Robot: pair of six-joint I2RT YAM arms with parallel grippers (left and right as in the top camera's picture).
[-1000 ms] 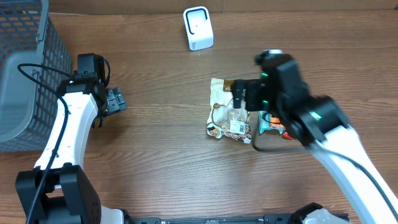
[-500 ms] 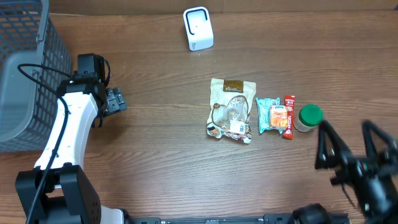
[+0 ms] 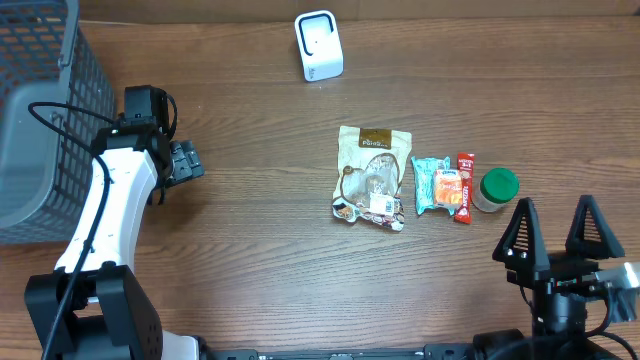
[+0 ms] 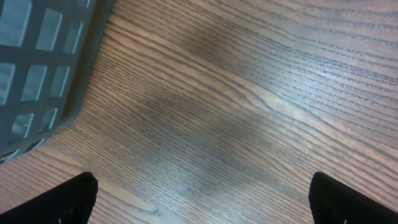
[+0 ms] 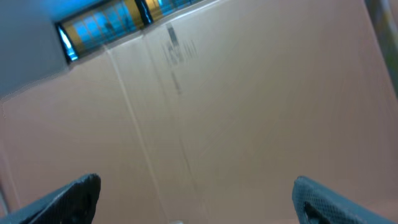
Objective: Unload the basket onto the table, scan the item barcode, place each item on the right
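Both wide and empty: right gripper [image 3: 554, 212] near the tabletop's [image 3: 260, 250] front edge, left gripper [image 3: 187, 160] by the basket [image 3: 40, 120]. Snack pouch [image 3: 372, 175] lies mid-tabletop, white label [image 3: 381, 205] up. I'd pinch an edge, keeping that label clear for the scanner [image 3: 319, 45].

Overhead faces straight down; left wrist, close, shares table [image 4: 249, 93] and basket [image 4: 43, 56]; right wrist points off-table.
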